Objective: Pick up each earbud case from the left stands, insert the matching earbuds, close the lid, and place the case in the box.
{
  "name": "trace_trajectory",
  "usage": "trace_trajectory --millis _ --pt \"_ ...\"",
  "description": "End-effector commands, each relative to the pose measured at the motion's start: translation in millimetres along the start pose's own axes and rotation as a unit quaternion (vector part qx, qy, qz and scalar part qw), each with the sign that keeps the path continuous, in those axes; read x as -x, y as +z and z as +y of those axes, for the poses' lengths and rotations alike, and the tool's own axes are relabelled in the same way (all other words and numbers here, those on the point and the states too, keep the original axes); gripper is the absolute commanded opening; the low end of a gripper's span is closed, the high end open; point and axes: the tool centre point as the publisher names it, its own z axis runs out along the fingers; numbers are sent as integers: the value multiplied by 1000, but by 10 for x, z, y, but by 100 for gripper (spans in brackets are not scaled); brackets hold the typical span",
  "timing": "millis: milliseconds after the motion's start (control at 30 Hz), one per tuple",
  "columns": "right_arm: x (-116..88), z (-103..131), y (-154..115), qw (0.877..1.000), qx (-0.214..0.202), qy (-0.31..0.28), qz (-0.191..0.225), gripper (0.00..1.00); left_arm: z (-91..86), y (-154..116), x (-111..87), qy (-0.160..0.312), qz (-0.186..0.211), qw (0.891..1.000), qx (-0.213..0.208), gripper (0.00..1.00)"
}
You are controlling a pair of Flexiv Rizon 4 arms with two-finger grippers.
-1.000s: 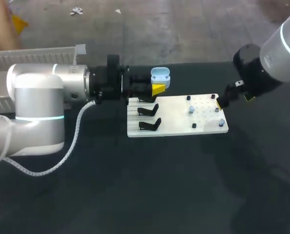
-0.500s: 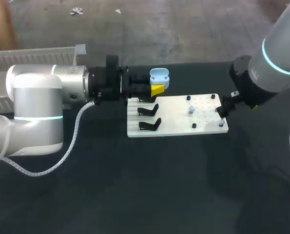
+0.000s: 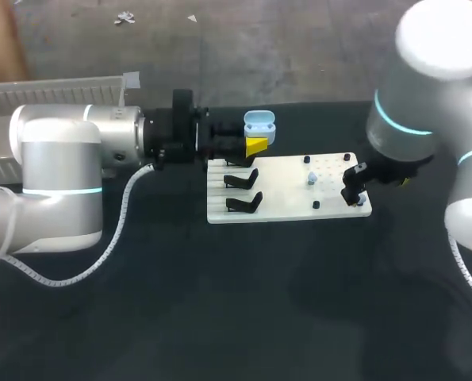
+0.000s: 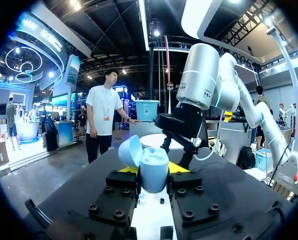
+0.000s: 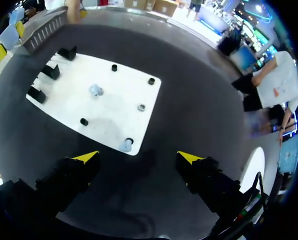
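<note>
A light-blue earbud case with its lid up is held above the far left corner of the white board, and my left gripper is shut on it. In the left wrist view the case sits between the black fingers, lid tilted back. My right gripper hangs open over the board's right edge. In the right wrist view it is empty, with a light-blue earbud just ahead at the board's near corner. A second earbud stands mid-board.
Black stands line the board's left side, all three of them empty. Small black pegs dot the board. A white ribbed tray sits at the far left. Dark tabletop spreads in front.
My right arm has lowered its open gripper over the board's right edge. The left arm and the case have not moved.
</note>
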Motion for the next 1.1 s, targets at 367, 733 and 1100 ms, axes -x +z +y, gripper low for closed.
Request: trace_trajectory --millis 367,733,1100 --pt "59 130 214 999 -28 -15 42 100 -4 -2 -1 1 -1 1000 1 0" --pt "33 140 276 998 -26 -15 62 75 -4 -2 -1 1 -1 1000 1 0" --pt "50 132 285 998 -22 -5 65 50 -4 -2 -1 1 -1 1000 1 0"
